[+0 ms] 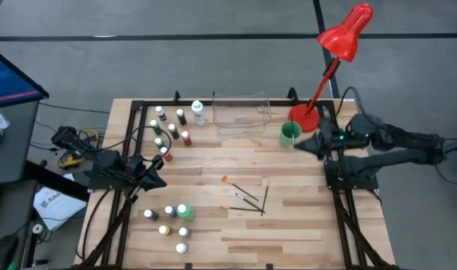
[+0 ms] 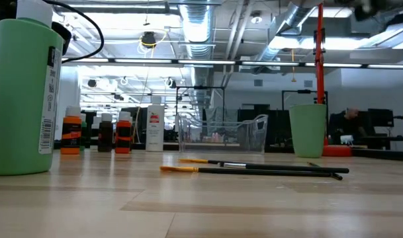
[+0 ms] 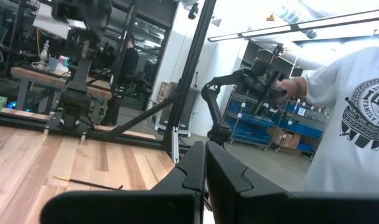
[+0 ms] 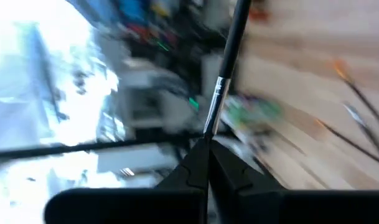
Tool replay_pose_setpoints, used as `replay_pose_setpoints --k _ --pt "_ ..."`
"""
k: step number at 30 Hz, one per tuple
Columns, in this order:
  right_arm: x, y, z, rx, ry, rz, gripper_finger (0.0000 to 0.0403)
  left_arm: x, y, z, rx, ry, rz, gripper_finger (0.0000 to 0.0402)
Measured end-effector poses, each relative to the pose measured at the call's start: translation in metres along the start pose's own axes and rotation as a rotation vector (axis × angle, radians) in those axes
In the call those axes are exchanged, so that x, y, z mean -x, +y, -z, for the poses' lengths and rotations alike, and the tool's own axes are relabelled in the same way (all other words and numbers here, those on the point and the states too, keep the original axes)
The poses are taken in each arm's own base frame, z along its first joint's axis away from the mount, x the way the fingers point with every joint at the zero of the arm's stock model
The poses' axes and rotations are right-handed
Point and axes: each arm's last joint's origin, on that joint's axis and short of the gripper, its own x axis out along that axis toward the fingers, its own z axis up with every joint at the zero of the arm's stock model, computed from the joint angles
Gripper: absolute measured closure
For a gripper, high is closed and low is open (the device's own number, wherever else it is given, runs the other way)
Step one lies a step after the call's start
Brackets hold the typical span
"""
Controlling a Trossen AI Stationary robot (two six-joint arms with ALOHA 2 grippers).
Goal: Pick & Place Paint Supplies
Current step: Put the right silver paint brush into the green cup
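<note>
From straight above, my left gripper sits at the left edge of the table between two bunches of small bottles: one bunch in the upper left of the boards, the other lower down, with the taller green bottle in it. The brushes lie crossed in the middle. My right gripper hovers at the right side just beside the green cup, with the clear tray and the red lamp close by.

Down at table height, the green bottle fills the left of the frame, the brushes lie flat across the centre, and the small orange and brown bottles stand in a row at the back left near a white bottle. Neither gripper shows.

Left wrist: my fingers are pressed together with nothing in them. One brush lies on the wood ahead, and a person in a white shirt stands beyond the table.

Right wrist: the picture is smeared, but my fingers look closed on a thin dark brush, other brushes off in the upper right.

What worries me is that those bottles are packed tight, so coming in closed or off-centre could easily topple the neighbours. The brushes are thin and flat, so I could just skid them around.
</note>
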Motion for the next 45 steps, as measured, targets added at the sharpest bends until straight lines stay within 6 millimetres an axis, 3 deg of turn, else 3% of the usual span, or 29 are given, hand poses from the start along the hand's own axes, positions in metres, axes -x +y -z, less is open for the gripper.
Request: replay_pose_setpoints --k 5,13,26,45 --pt "-0.007 0.022 -0.009 0.102 -0.135 -0.21 0.0403 0.0 0.0 0.0 0.0 0.0 0.0 0.04" --pt "-0.015 0.036 -0.009 0.15 -0.246 -0.33 0.0403 0.0 0.0 0.0 0.001 -0.003 0.001 0.04" --pt "-0.024 0.033 -0.004 0.235 -0.221 -0.289 0.0403 0.0 0.0 -0.001 0.001 -0.006 0.002 0.04" --pt "-0.037 0.046 0.001 0.0 -0.064 -0.461 0.0403 0.0 -0.001 -0.002 0.003 -0.018 0.006 0.04"
